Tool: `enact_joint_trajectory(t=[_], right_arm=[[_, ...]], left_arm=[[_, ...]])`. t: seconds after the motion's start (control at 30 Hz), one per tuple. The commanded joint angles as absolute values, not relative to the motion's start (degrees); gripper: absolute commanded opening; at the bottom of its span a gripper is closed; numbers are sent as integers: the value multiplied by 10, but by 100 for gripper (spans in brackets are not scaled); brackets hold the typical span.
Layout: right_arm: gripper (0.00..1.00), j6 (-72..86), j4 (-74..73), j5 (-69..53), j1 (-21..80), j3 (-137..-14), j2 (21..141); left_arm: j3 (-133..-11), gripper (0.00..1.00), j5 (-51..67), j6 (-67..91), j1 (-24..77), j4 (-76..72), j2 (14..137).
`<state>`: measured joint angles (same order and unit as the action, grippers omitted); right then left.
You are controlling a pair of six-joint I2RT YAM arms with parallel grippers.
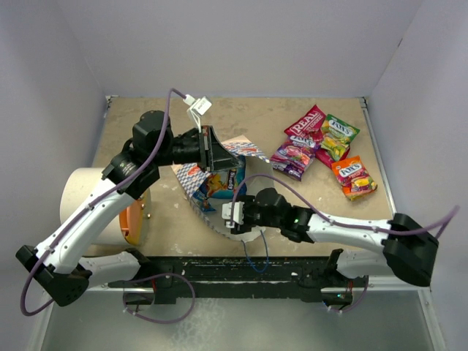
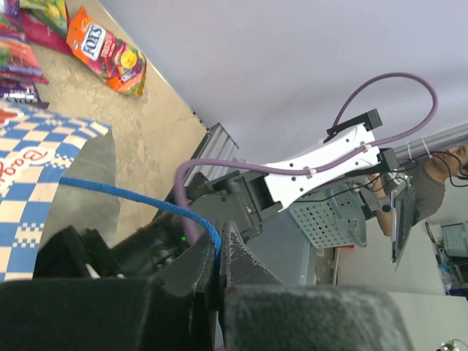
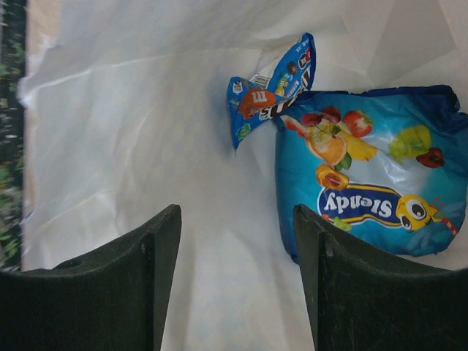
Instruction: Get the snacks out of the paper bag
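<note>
The paper bag [image 1: 245, 149] lies on its side mid-table, its mouth toward the near edge. My left gripper [image 1: 210, 150] is shut on the bag's thin blue cord handle [image 2: 146, 201] and holds the top side up; its jaws [image 2: 219, 238] pinch the cord. My right gripper [image 1: 229, 215] is open and empty at the bag's mouth. In the right wrist view its fingers [image 3: 238, 219] sit over the white bag lining [image 3: 131, 110], with a blue fruit packet [image 3: 373, 168] by the right finger and a small blue packet [image 3: 274, 84] further in. Red [image 1: 306, 123], green-yellow [image 1: 339, 135], purple [image 1: 292, 157] and orange [image 1: 354, 178] packets lie on the table at right.
A white cylinder [image 1: 84, 197] with an orange lid [image 1: 131, 219] lies at the left, next to my left arm. Grey walls close the table on three sides. The bag's other blue cord [image 1: 256, 256] hangs over the near edge.
</note>
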<state>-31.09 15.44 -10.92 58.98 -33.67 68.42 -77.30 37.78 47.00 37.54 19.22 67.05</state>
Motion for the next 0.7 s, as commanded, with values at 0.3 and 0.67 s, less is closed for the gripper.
enact_joint_trajectory(t=[0.3,0.67], right_arm=[[66,-281,511,-122,673,-339,882],[76,-278,516,27,658,-300,853]], left_arm=[[-703,0,345,558,381,215,576],[-712,0,318,561,403,149,607]])
